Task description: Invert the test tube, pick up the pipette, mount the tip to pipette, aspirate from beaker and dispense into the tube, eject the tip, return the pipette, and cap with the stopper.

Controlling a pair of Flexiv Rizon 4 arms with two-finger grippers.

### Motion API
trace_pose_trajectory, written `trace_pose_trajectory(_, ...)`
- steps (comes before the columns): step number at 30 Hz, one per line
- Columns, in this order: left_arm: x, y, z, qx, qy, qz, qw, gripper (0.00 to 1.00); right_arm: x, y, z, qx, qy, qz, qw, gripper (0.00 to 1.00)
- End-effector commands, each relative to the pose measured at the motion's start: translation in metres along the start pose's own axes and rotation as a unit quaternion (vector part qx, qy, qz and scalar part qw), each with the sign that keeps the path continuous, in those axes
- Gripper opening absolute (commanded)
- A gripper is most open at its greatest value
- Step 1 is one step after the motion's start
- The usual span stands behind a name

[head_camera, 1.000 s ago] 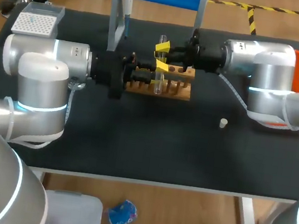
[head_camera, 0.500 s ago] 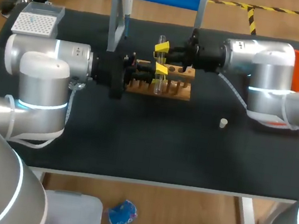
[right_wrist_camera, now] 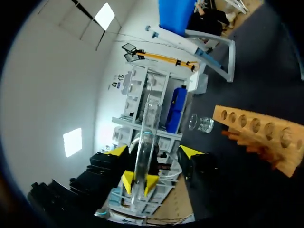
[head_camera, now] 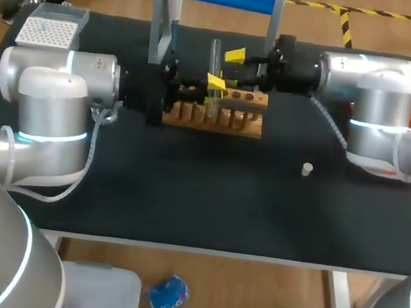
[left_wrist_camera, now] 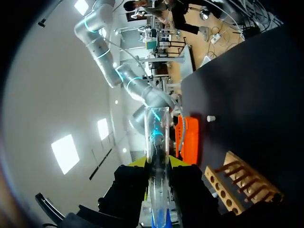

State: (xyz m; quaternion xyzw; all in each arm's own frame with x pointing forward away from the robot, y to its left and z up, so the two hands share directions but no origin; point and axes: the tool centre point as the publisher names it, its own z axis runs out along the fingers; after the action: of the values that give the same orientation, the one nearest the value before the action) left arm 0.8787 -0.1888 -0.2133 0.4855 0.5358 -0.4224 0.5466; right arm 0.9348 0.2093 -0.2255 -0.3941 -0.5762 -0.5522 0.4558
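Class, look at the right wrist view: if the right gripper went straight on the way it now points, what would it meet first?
Most likely the test tube, which sits just ahead, in line with the gap between the right gripper's open fingers. The left gripper holds it. Depth is hard to judge here.

Open right hand [right_wrist_camera: 153,152] straddling test tube [right_wrist_camera: 146,142] pinched by left hand [right_wrist_camera: 138,183]; wooden rack [right_wrist_camera: 256,126] at two o'clock, on counter [right_wrist_camera: 270,71].

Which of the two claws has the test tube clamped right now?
The left claw: it grips the test tube from both sides. The right claw stands open, spread wide of the tube.
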Motion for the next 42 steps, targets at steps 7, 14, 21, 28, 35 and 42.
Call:
trace_pose_trajectory(7,-0.041,-0.009,-0.030,0.014,-0.010,-0.207,0.978,0.00,0.041,-0.008,-0.048,0.055,-0.085,-0.326,0.940,1.00)
trace_pose_trajectory(14,-0.041,-0.009,-0.036,0.027,0.040,-0.204,0.978,0.00,0.043,-0.008,-0.051,0.065,-0.086,-0.351,0.930,1.00)
trace_pose_trajectory(21,-0.041,-0.009,-0.036,0.027,0.040,-0.204,0.978,0.00,0.043,-0.008,-0.051,0.065,-0.086,-0.351,0.930,1.00)
trace_pose_trajectory(28,-0.041,-0.009,-0.036,0.027,0.040,-0.204,0.978,0.00,0.043,-0.008,-0.051,0.065,-0.086,-0.351,0.930,1.00)
trace_pose_trajectory(35,-0.049,-0.006,-0.028,0.019,0.055,-0.360,0.931,0.00,0.035,-0.013,-0.064,0.082,-0.149,-0.427,0.888,1.00)
trace_pose_trajectory(42,-0.049,0.001,-0.011,0.056,0.025,-0.518,0.853,0.00,0.016,-0.028,-0.094,0.133,-0.209,-0.557,0.793,1.00)
